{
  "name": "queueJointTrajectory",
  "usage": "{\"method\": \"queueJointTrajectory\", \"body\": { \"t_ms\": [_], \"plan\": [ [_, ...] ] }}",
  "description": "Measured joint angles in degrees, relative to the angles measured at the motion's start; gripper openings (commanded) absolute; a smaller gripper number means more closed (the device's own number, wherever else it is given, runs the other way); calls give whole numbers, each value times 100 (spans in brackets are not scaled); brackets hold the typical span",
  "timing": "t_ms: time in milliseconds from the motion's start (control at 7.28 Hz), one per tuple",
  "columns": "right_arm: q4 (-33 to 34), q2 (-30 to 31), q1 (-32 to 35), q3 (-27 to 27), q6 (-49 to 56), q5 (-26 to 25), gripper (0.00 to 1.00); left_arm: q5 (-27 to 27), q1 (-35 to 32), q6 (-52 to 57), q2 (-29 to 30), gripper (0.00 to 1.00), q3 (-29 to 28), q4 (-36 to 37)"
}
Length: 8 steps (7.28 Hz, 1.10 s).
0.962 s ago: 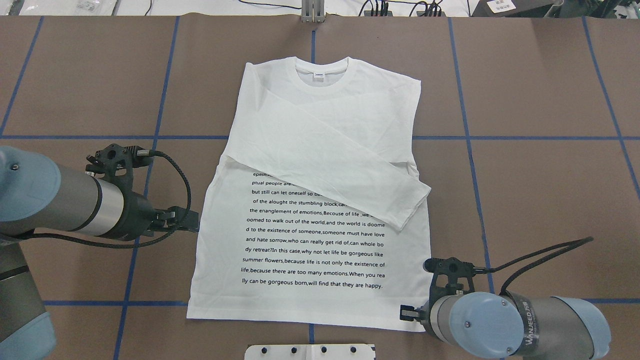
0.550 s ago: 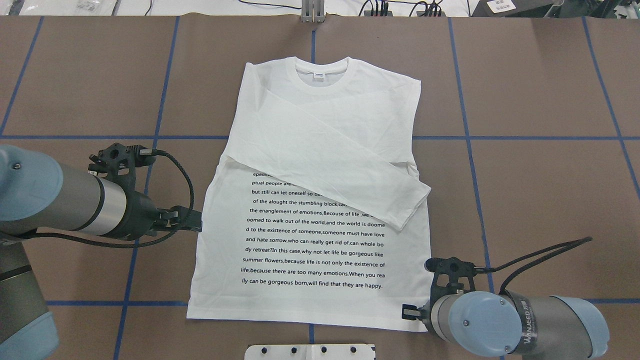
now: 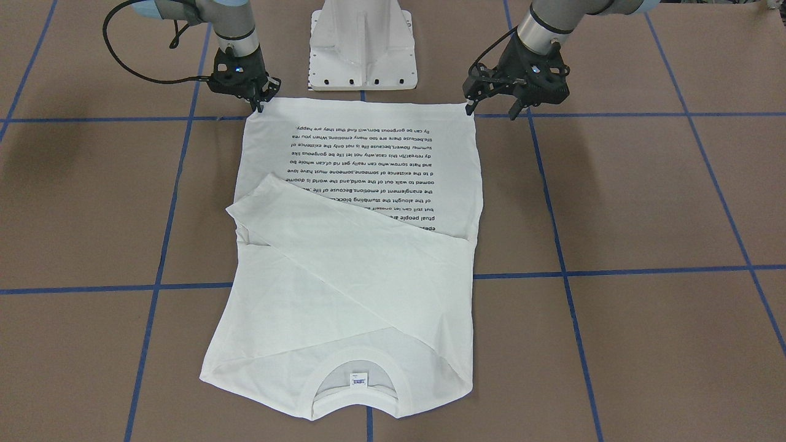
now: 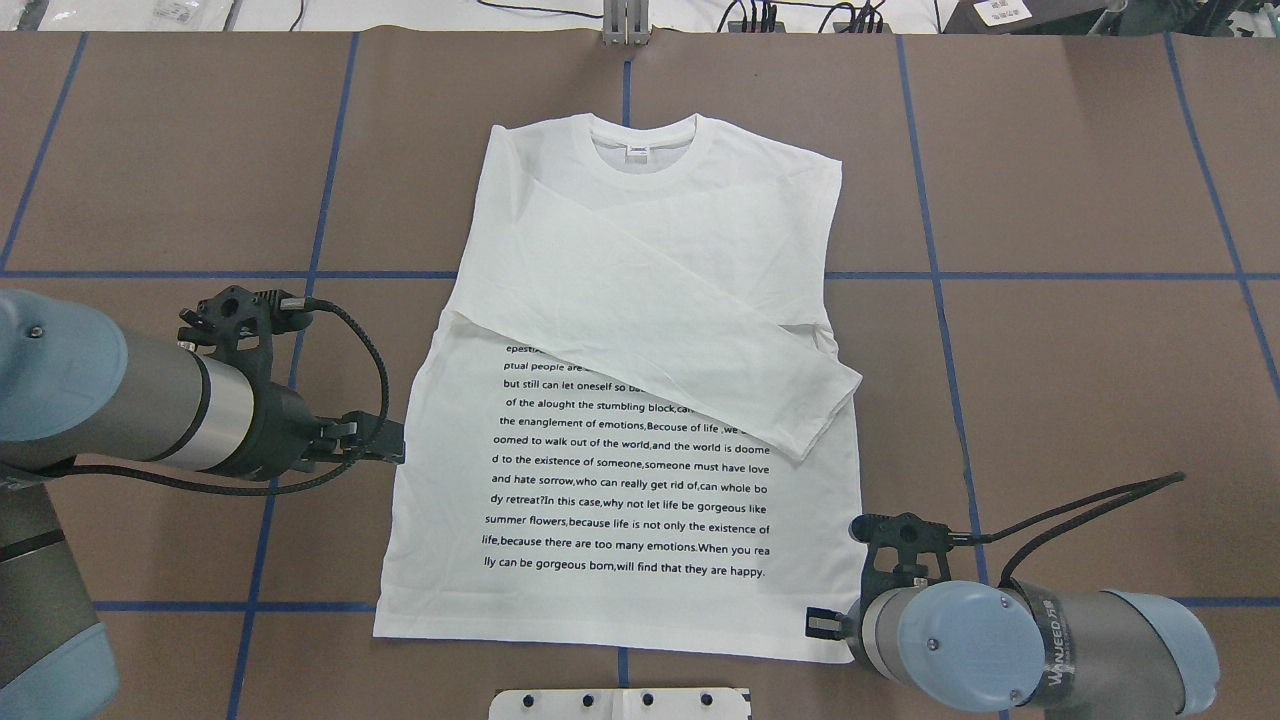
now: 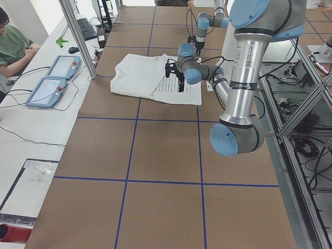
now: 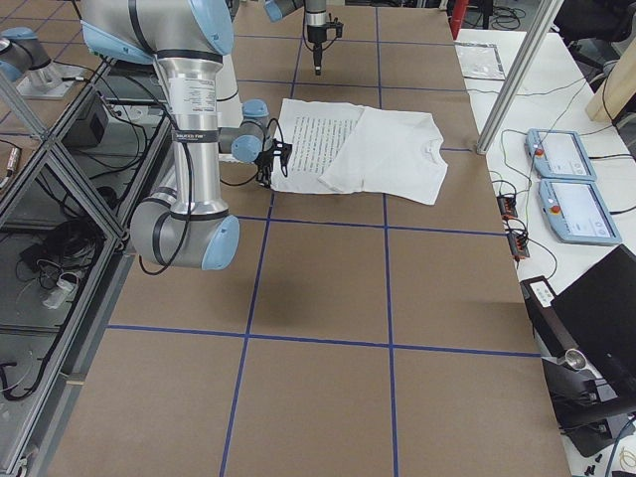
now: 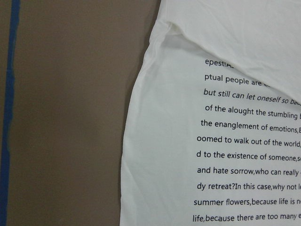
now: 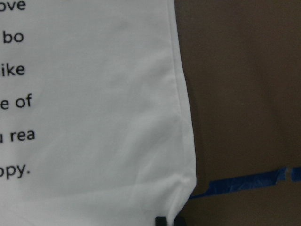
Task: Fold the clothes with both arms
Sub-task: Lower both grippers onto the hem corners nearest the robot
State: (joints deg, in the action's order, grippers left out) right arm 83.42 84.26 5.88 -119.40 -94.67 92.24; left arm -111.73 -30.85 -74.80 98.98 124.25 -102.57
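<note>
White long-sleeved T-shirt [image 4: 640, 250] lies flat in the middle of the brown surface [image 4: 1100, 180], which is gridded with blue tape lines [image 4: 1080, 275]. In the overhead view the ribbed collar [image 4: 645, 175] is at the top of the shirt with a small neck label [image 4: 637, 152] inside it, and the hem is at the bottom. Both sleeves are folded in over the chest. The top sleeve [image 4: 700, 340] runs diagonally from upper left to centre right, its cuff reaching the shirt's right edge. It covers the start of the black text block [image 4: 630, 490], which fills the lower half.

Left claw [image 3: 491, 110] is in the upper right of the front-facing view. Its fingers are spread wide with nothing between them. In the overhead view it sits centre left, just beside the shirt's left edge. Its wrist camera looks down on that edge and the sleeve fold from above, so it is off the cloth.

Right claw [image 3: 261, 103] is in the upper left of the front-facing view, down at the hem corner. In the overhead view that is the lower-right corner of the shirt. Its wrist view shows the corner flat on the surface, with dark fingertips just touching the frame's bottom edge. Its fingers are slightly apart and closing; cannot tell whether they pinch the fabric.

White pedestal base [image 3: 362, 43] is at top centre of the front-facing view, just beyond the hem.
</note>
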Motion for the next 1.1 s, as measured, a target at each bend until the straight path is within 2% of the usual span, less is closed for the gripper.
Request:
{"method": "queueJointTrajectory", "body": {
  "t_ms": [412, 550, 825, 962, 1099],
  "plan": [
    [-8, -29, 24, -173, -61, -76, 0, 24, 78, -307, -21, 99, -14, -6],
    [-9, -34, 59, -258, -66, -87, 0, 101, 282, -601, -37, 99, -18, -7],
    [-15, -40, 133, -383, -68, -92, 0, 617, 1047, -1518, -78, 95, -59, -84],
    [-17, -52, 154, -403, -69, -92, 0, 923, 1478, -1983, -87, 88, -109, -150],
    [-18, -63, 164, -405, -68, -92, 0, 1204, 1805, -2308, -88, 87, -221, -184]
  ]
}}
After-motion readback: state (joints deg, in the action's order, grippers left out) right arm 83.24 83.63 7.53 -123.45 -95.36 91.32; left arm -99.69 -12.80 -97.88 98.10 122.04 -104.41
